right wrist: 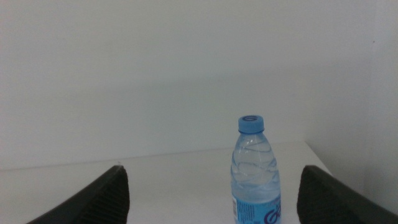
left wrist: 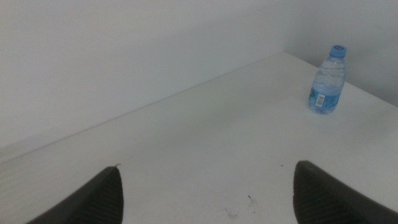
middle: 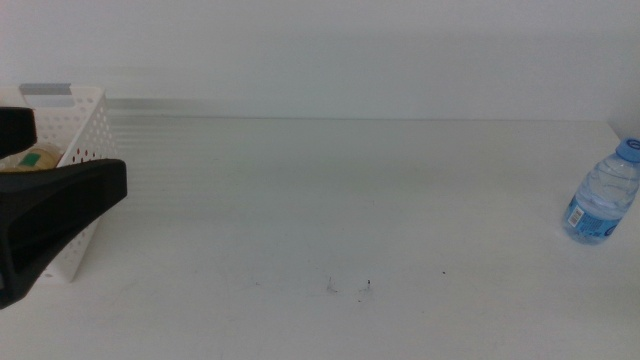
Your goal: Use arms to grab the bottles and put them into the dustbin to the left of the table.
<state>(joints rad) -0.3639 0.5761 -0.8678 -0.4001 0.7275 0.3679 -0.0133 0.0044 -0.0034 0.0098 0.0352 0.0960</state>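
A clear water bottle (middle: 603,196) with a blue cap stands at the far right. A yellow-tea bottle (middle: 28,160) lies inside the white dustbin (middle: 80,130) at the left.

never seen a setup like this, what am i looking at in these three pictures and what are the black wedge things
This is a two-armed robot at a white table. One picture looks down over the table; the other two come from cameras on each arm's wrist.

The black wedges are gripper jaws. In the overview, the left gripper shows at the left side by a white perforated dustbin, which already holds a yellow bottle with a green label. In its own wrist view the left gripper is open and holds nothing.

The right gripper, seen only in its wrist view, is open too and faces an upright water bottle with a blue cap, standing at the table's right edge.
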